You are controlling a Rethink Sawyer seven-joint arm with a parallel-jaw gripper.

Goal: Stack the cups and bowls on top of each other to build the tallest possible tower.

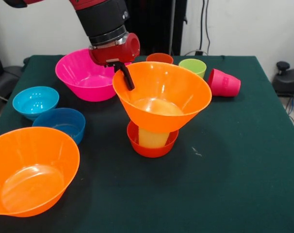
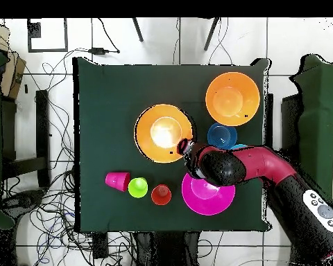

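My gripper [image 1: 126, 77] is shut on the far left rim of a large orange bowl [image 1: 166, 97]. That bowl rests, slightly tilted, on the pale yellow cup [image 1: 153, 138], which stands in the small red-orange bowl [image 1: 152, 149] at the table's middle. In the overhead view the gripper [image 2: 183, 149] is at the edge of this bowl [image 2: 162, 131]. Behind the stack are the orange cup [image 1: 159, 58] and the lime green cup [image 1: 192, 67], both upright. The red-pink cup [image 1: 224, 83] lies on its side.
The large magenta bowl [image 1: 84, 77] stands at the back left, right by the gripper. The light blue bowl [image 1: 35, 102] and the darker blue bowl [image 1: 62, 124] stand at the left. A second large orange bowl [image 1: 33, 170] is at the front left corner.
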